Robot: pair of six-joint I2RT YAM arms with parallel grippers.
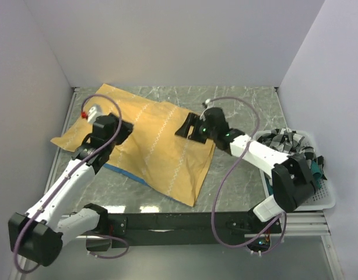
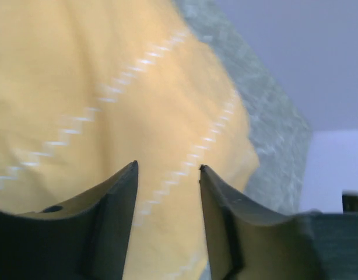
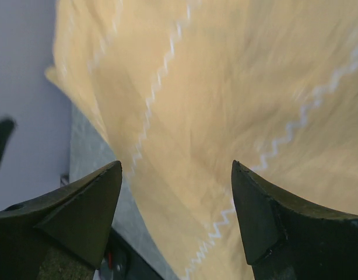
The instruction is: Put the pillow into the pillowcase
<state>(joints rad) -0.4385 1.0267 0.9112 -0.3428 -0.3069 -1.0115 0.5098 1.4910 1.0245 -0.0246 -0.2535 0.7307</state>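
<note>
The pillowcase lies flat on the table, mustard-yellow side with pale zigzag stripes up, a blue edge showing at its near left. It fills the left wrist view and the right wrist view. The pillow is out of view; I cannot tell whether it lies inside the case. My left gripper hovers over the case's left part, jaws open and empty. My right gripper hovers at the case's far right edge, jaws wide open and empty.
A white basket holding black-and-white checked cloth stands at the right edge of the table. White walls close the back and both sides. The table is grey marbled stone.
</note>
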